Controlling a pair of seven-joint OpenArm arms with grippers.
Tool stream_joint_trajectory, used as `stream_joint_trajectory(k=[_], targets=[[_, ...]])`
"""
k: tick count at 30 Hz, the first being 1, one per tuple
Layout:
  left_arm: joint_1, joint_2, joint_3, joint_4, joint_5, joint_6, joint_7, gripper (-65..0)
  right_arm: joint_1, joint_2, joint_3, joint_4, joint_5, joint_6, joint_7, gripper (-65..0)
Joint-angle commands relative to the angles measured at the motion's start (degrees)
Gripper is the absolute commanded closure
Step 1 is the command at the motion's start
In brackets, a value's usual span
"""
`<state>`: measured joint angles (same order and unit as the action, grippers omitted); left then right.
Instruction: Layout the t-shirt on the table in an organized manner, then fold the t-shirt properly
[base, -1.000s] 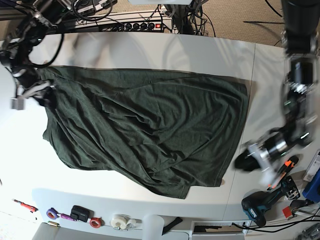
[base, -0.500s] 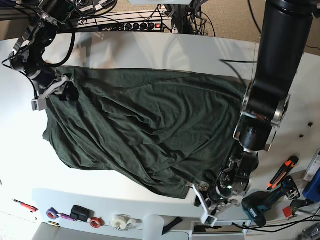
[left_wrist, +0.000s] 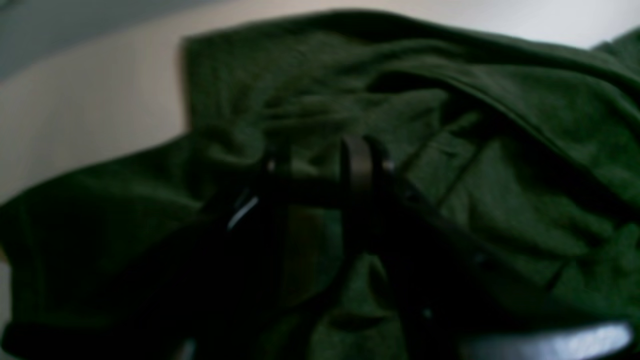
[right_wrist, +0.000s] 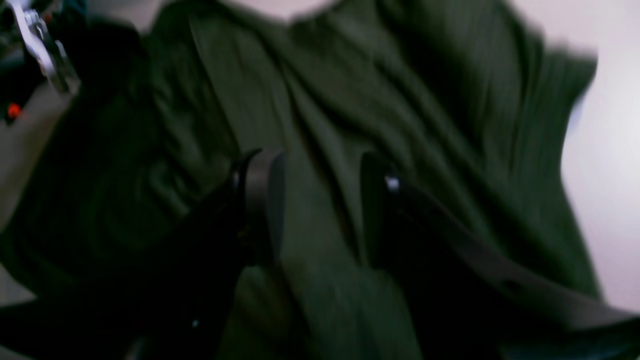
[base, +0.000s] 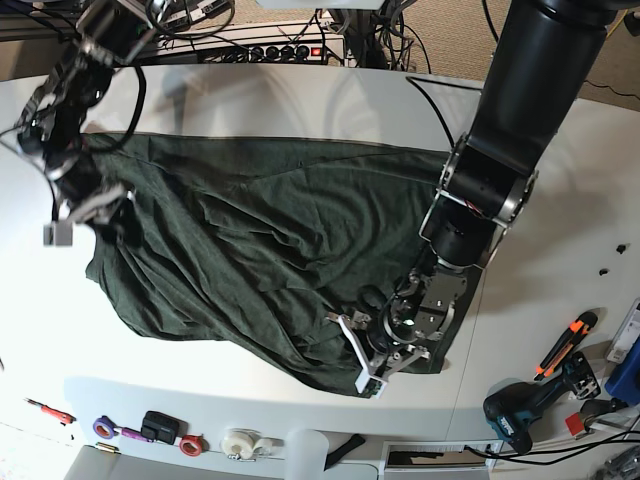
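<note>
left claw moved onto t-shirt hem | right claw shifted

My left claw sits low on the near right part of the t-shirt, and my big black left arm slants over the cloth's right edge, blocking any pass across that side. My right claw stands at the shirt's far left edge, its arm and cables filling the far left corner. Between them the rumpled cloth lies low and open. The table is bare along its far strip and down the left side. Along the near edge stand tape rolls, and at the near right a drill and an orange-handled tool crowd the way.
</note>
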<state>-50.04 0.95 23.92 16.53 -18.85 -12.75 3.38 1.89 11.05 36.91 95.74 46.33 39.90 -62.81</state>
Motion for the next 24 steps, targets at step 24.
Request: stream_joint_trajectory(k=[24], targets=[[-1.84,-0.13,-0.11,1.75,-0.20,-0.81,-0.87,-15.5,39.80,-4.90,-40.11,-44.13,-46.36,-18.71,22.73,-33.8]])
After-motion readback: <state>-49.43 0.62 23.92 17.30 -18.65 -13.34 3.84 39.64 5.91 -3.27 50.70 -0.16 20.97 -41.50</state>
